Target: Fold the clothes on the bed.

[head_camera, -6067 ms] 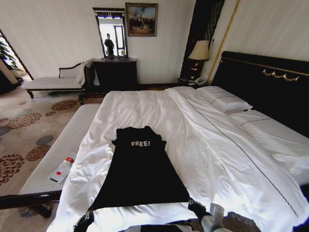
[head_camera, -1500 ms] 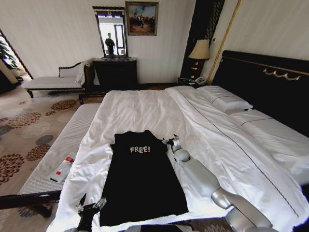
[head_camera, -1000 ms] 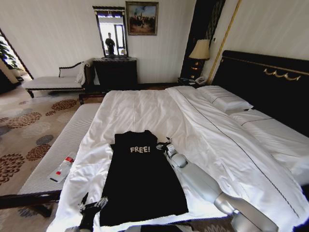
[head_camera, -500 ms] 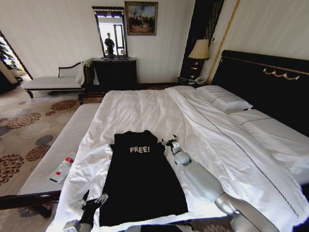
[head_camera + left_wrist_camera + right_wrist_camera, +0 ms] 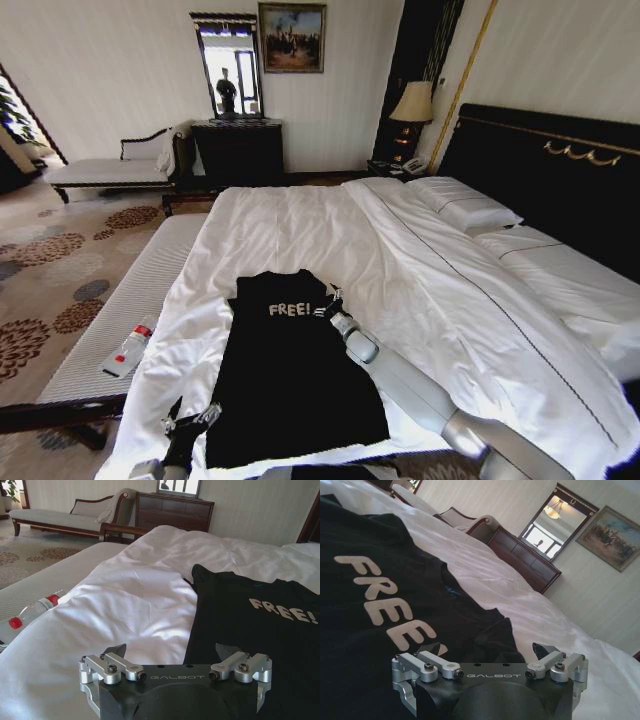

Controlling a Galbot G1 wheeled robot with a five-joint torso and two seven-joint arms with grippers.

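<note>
Garment: the black short-sleeved cotton T-shirt with white "FREE!" lettering (image 5: 290, 375) is laid flat, chest up, on the near part of the bed, collar toward the far side and hem toward the robot; the right sleeve lies out at the side, and the body is spread at full width.
Support: the large bed with white duvet and dark wood headboard (image 5: 420, 270) is soft and creased, so cloth is likely to drag when slid.
Right gripper: the right gripper (image 5: 327, 303) is placed at the shirt's upper right corner, beside the lettering; its jaws are spread wide in the right wrist view, with nothing between them.
Left gripper: the left gripper (image 5: 192, 420) is set low at the hem's left corner, jaws likewise parted and empty, one tip over black cloth and the other over white bedding.
Step judged: the shoulder edge is being approached for a pinch.
Good practice: only the shirt layers should be caught, not the duvet beneath; the grasp is best taken at the very edge, so the fold line stays straight.
Nearby: a clear plastic bottle with a red cap (image 5: 129, 349) is lying on the pale striped bench (image 5: 120, 320), well apart.
</note>
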